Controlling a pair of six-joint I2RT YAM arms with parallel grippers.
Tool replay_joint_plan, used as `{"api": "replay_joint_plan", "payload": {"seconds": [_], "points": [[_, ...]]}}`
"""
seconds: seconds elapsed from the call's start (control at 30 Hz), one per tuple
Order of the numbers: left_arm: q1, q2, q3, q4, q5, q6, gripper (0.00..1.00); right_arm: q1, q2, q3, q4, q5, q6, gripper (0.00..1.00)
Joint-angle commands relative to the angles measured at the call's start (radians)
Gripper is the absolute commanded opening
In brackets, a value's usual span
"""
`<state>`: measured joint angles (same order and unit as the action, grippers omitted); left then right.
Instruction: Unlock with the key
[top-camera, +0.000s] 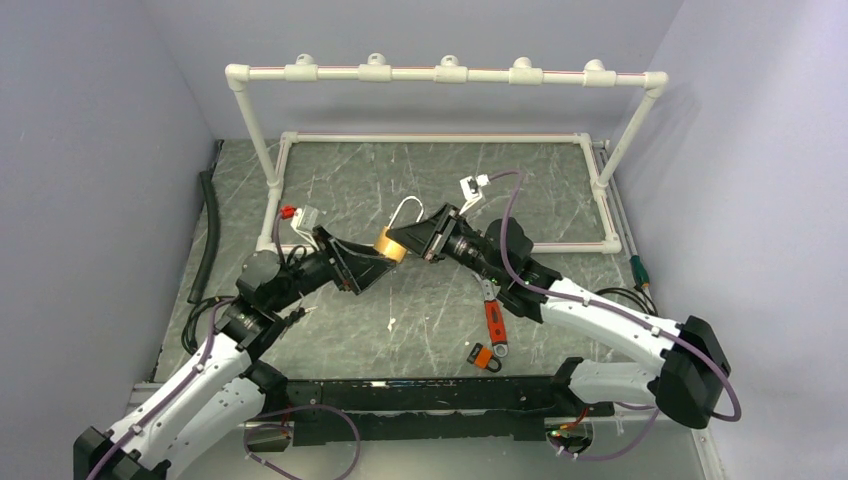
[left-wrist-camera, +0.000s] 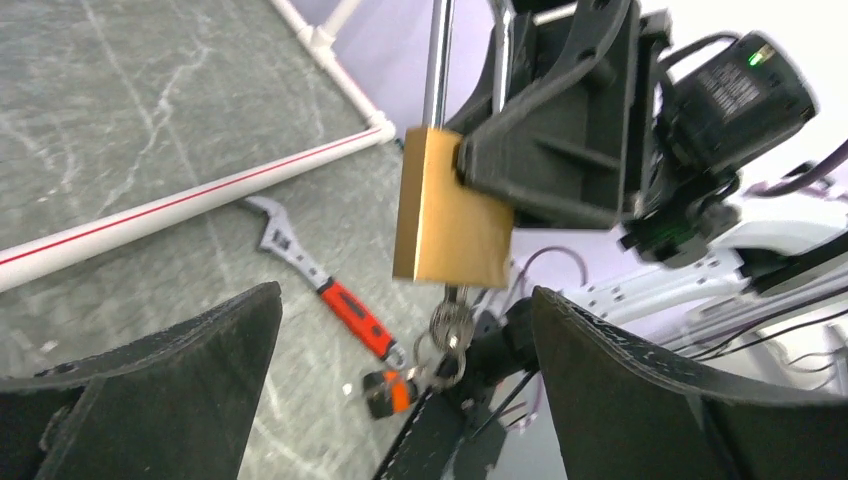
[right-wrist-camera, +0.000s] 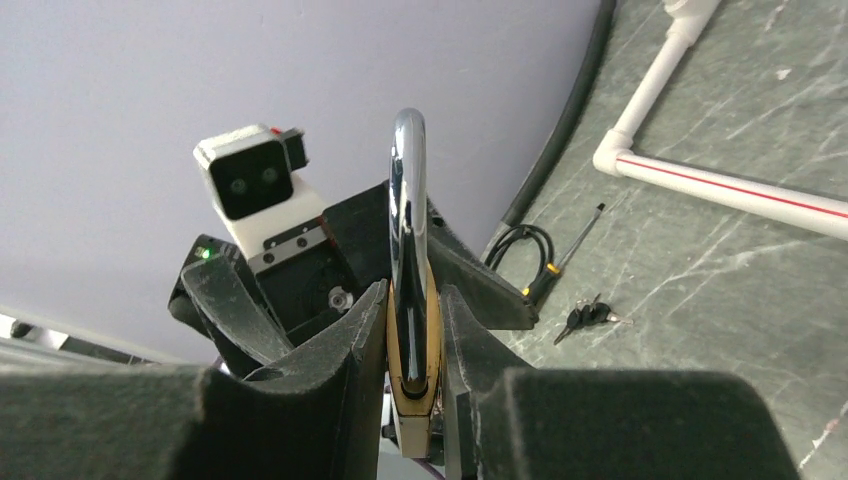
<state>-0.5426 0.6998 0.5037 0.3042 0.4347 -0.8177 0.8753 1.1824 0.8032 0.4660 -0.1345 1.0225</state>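
1. The right gripper (right-wrist-camera: 412, 300) has its jaws closed tight on the brass padlock (right-wrist-camera: 412, 370), one finger pressed flat against each face of the body.
2. It holds the padlock up off the table (top-camera: 430, 300), above the middle, with the shackle (right-wrist-camera: 405, 190) pointing toward the far edge.
3. The key (left-wrist-camera: 455, 297) sits in the bottom of the padlock, and its ring (left-wrist-camera: 450, 335) dangles below.
4. The left gripper (left-wrist-camera: 407, 293) is spread as wide as I can see it go. Its two fingers (left-wrist-camera: 170, 390) stand on either side of the key end, touching nothing and holding nothing.
5. I can't tell whether the shackle has popped, because the right gripper hides one leg.
6. A wrench (top-camera: 493, 318) with an orange grip lies on the table right of the middle, toward the near edge.
7. A white pipe frame (top-camera: 440, 73) stands along the far edge, and a black hose (top-camera: 208, 235) runs along the left edge.
8. A spare bunch of keys (right-wrist-camera: 590, 315) lies on the table near the hose.
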Motion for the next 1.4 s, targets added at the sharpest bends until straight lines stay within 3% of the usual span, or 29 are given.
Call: {"api": "replay_joint_plan", "payload": {"seconds": [0.0,0.2,0.47,0.87,1.1,1.37], "points": [[0.001,-0.055,0.088,-0.141,0.0,0.152,0.97,-0.021,-0.066,0.052,0.015,0.059,0.024,0.0],[0.002,-0.072,0.187,-0.324,0.032,0.294,0.83,-0.036,-0.047,0.083,-0.012,0.027,0.036,0.0],[0.001,-0.034,0.227,-0.375,0.031,0.342,0.63,-0.038,-0.046,0.096,-0.009,0.01,0.039,0.0],[0.004,0.034,0.201,-0.237,0.103,0.278,0.54,-0.044,-0.051,0.094,0.052,-0.057,0.008,0.0],[0.006,0.068,0.198,-0.192,0.129,0.255,0.4,-0.044,-0.035,0.1,0.066,-0.071,0.007,0.0],[0.006,0.067,0.204,-0.185,0.152,0.245,0.39,-0.044,-0.023,0.103,0.067,-0.06,0.01,0.0]]}}
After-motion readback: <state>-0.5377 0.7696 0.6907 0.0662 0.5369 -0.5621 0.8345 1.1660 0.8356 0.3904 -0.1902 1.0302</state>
